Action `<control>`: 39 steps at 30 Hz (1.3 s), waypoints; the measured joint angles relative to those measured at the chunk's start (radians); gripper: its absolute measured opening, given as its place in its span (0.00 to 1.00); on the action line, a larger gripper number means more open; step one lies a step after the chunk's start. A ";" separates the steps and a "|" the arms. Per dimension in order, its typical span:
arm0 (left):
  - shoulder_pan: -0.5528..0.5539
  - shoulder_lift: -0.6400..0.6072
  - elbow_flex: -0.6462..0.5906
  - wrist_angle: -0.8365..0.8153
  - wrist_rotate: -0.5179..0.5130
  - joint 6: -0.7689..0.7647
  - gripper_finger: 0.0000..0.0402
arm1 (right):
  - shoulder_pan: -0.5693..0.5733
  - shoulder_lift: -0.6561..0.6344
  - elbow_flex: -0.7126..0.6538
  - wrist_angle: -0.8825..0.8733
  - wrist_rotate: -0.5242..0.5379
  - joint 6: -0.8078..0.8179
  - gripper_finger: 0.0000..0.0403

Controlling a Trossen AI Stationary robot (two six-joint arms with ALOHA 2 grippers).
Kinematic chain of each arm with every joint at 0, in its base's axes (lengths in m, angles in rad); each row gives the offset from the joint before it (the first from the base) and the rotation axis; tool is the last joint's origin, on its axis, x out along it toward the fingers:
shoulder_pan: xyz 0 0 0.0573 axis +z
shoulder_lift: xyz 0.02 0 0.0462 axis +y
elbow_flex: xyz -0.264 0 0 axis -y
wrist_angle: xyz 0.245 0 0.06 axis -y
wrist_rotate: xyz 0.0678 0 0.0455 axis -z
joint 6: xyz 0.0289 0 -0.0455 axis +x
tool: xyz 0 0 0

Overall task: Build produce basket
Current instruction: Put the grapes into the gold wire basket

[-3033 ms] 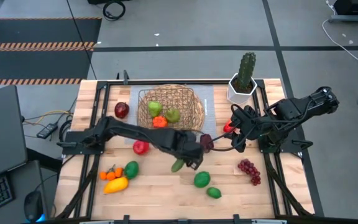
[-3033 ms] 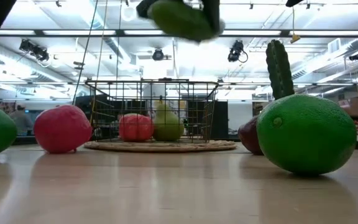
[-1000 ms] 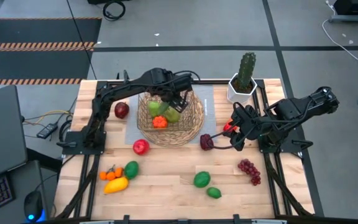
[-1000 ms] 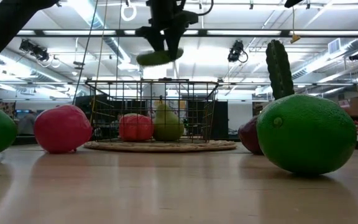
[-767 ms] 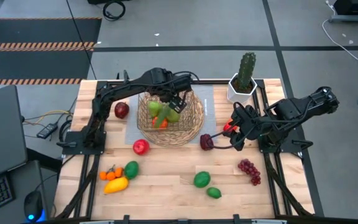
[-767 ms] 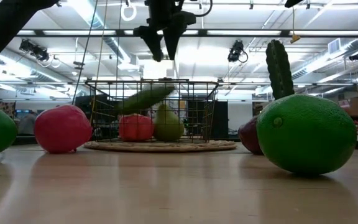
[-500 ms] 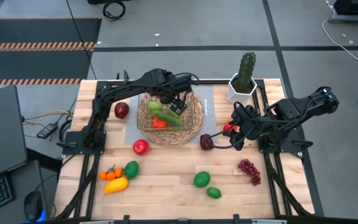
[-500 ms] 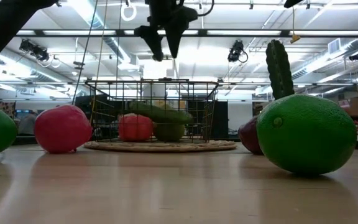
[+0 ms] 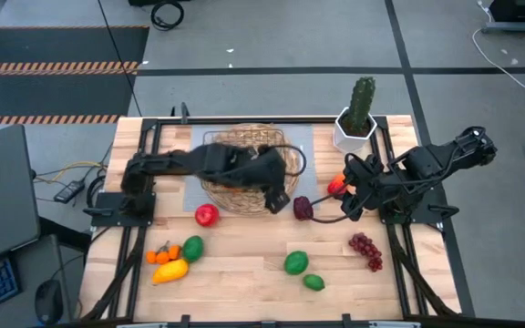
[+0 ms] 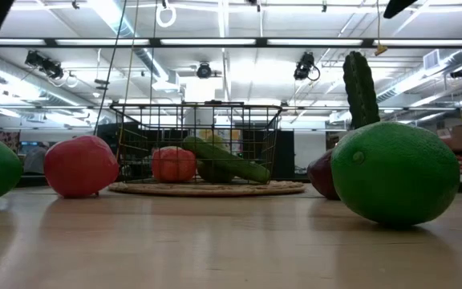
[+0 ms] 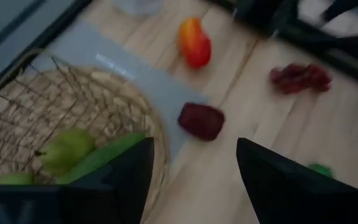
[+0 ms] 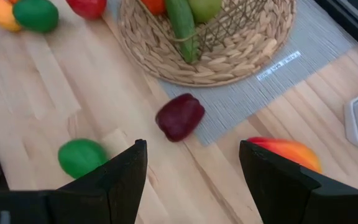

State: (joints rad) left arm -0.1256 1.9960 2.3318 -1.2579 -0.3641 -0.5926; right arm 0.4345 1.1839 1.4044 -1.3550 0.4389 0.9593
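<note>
Both your left hand (image 11: 192, 149) and right hand (image 12: 192, 146) hang open and empty near the one dark plum (image 12: 179, 116), which lies just beside the basket (image 12: 229, 59), so sending both for it risks a clash of arms. The left arm is high over the basket, clear of its wires. I count one cucumber (image 12: 182, 25) and two pears (image 11: 67, 149) inside; out on the table (image 9: 244, 273) are one red apple (image 9: 207, 215), one grape bunch (image 9: 365, 248) and two limes (image 9: 296, 263).
</note>
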 joint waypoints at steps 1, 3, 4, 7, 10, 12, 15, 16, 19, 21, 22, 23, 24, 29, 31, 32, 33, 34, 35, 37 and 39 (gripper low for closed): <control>-0.020 -0.010 0.000 0.012 -0.018 -0.004 0.58 | 0.003 0.000 0.000 0.002 0.000 0.000 0.65; -0.056 -0.028 0.000 0.074 -0.046 -0.004 0.57 | 0.008 0.000 0.000 0.007 0.001 0.000 0.65; -0.076 -0.040 -0.001 0.093 -0.055 -0.004 0.57 | 0.009 0.000 0.000 0.017 0.002 0.000 0.65; -0.122 -0.065 0.001 0.207 -0.072 0.003 0.56 | 0.009 0.000 0.000 0.067 0.006 -0.018 0.65; -0.159 -0.084 0.000 0.299 -0.076 0.043 0.55 | 0.009 0.000 0.000 0.157 -0.015 -0.050 0.65; -0.178 -0.104 0.000 0.317 -0.077 0.062 0.54 | 0.009 0.002 0.000 0.226 -0.052 -0.088 0.65; -0.197 -0.131 0.001 0.319 -0.077 0.083 0.53 | 0.009 0.009 0.000 0.299 -0.114 -0.206 0.65; -0.201 -0.137 0.000 0.306 -0.077 0.091 0.53 | 0.009 0.012 0.000 0.312 -0.121 -0.247 0.65; -0.204 -0.148 0.000 0.280 -0.077 0.117 0.52 | 0.007 0.018 0.000 0.317 -0.123 -0.294 0.65; -0.203 -0.158 0.000 0.282 -0.077 0.136 0.52 | 0.003 0.021 0.000 0.293 -0.119 -0.248 0.65; -0.203 -0.161 0.000 0.283 -0.077 0.140 0.51 | 0.000 0.021 0.000 0.275 -0.119 -0.217 0.65; -0.203 -0.162 0.000 0.287 -0.077 0.141 0.51 | -0.001 0.022 0.000 0.262 -0.119 -0.191 0.65; -0.203 -0.162 0.000 0.290 -0.077 0.141 0.51 | -0.004 0.024 0.000 0.253 -0.119 -0.174 0.65; -0.203 -0.159 0.000 0.305 -0.077 0.126 0.49 | -0.005 0.027 0.000 0.236 -0.119 -0.151 0.65; -0.203 -0.158 0.000 0.306 -0.077 0.110 0.49 | -0.005 0.027 0.000 0.237 -0.119 -0.150 0.65; -0.203 -0.156 0.000 0.306 -0.077 0.108 0.48 | -0.005 0.027 0.000 0.237 -0.119 -0.148 0.65; -0.203 -0.156 0.000 0.306 -0.077 0.107 0.48 | -0.005 0.027 0.000 0.237 -0.120 -0.147 0.65; -0.203 -0.156 0.000 0.306 -0.077 0.106 0.48 | -0.005 0.027 0.000 0.237 -0.123 -0.147 0.65; -0.203 -0.156 0.000 0.306 -0.077 0.106 0.48 | -0.005 0.027 0.000 0.237 -0.127 -0.147 0.65; -0.206 -0.156 0.000 0.304 -0.077 0.106 0.48 | -0.005 0.027 0.000 0.237 -0.139 -0.146 0.65; -0.211 -0.156 -0.002 0.289 -0.077 0.109 0.48 | -0.004 0.027 0.000 0.237 -0.153 -0.139 0.65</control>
State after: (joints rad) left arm -0.3363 1.8404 2.3302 -0.9685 -0.4408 -0.4839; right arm 0.4300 1.2110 1.4048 -1.1183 0.2857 0.8203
